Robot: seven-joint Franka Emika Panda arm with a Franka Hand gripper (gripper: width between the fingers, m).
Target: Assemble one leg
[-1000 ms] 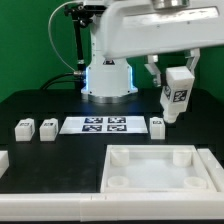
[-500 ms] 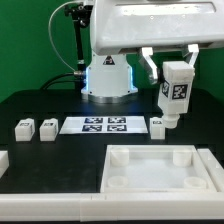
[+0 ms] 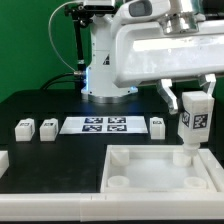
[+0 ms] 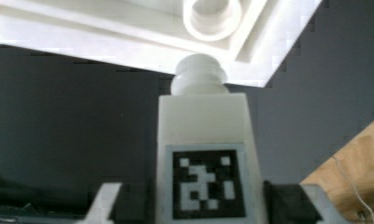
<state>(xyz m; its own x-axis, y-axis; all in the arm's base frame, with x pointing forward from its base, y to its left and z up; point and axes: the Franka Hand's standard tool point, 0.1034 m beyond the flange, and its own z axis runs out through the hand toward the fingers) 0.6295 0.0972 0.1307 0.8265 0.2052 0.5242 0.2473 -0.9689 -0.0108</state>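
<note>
While the jaws clamp one leg (image 3: 194, 118) upright, peg down, it hangs close to the tray's (image 3: 140, 152) near corner socket on the exterior view's right.
Count: four legs, one held and three loose legs on the surface (image 3: 40, 100). Two (image 3: 22, 128) (image 3: 46, 129) lie at the exterior view's left of the marker board (image 3: 102, 125), one (image 3: 157, 126) just beside its right end. One tray. Since half a second ago, the held leg has shifted rightward and lower.
</note>
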